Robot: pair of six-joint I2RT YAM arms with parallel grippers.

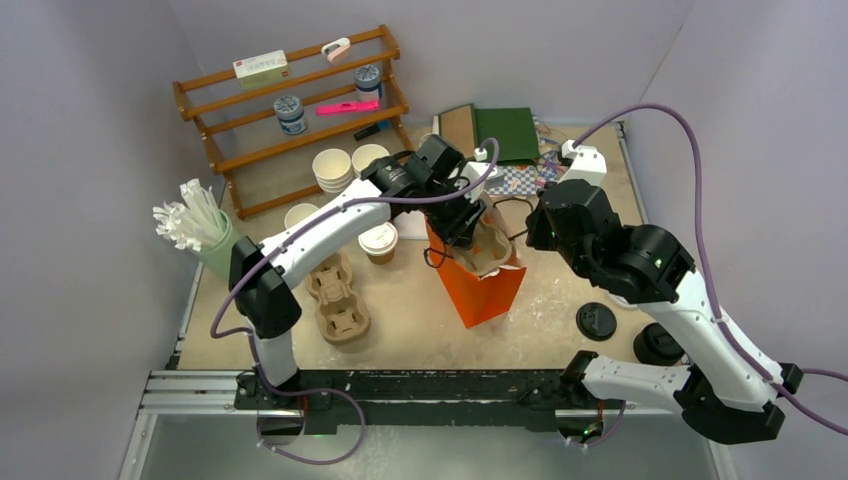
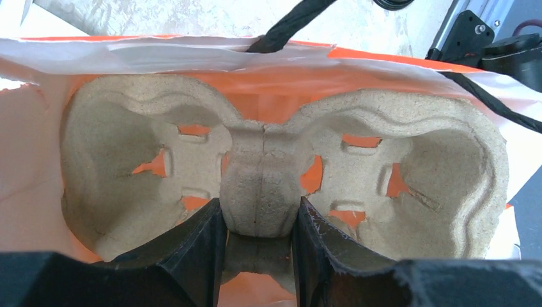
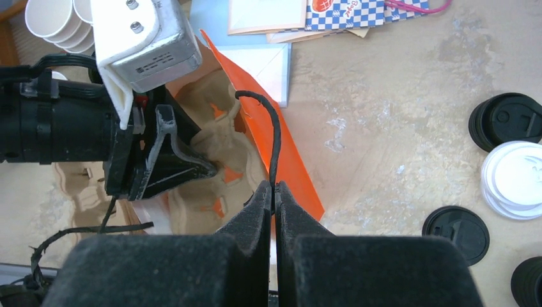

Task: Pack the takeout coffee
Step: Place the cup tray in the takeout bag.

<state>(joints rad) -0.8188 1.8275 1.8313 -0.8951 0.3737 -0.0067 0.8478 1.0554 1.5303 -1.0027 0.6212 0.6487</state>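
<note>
Your left gripper (image 2: 257, 214) pinches the middle ridge of the 2-well carrier (image 2: 383, 128) inside the orange bag (image 1: 490, 295). Your right gripper (image 3: 273, 192) is pressed together on the bag's black handle (image 3: 273, 128). 1 lidded cup (image 1: 378, 243) stands on the table (image 1: 420, 320), just left of the bag.

A robot lab poses as a café counter: 2 arms (image 1: 320, 225) sit on a metal rail (image 1: 195, 392) inside plain walls (image 1: 90, 120), among paper cups (image 1: 333, 168), pulp carriers (image 1: 340, 310) and a lidded takeout coffee (image 1: 378, 238).
</note>
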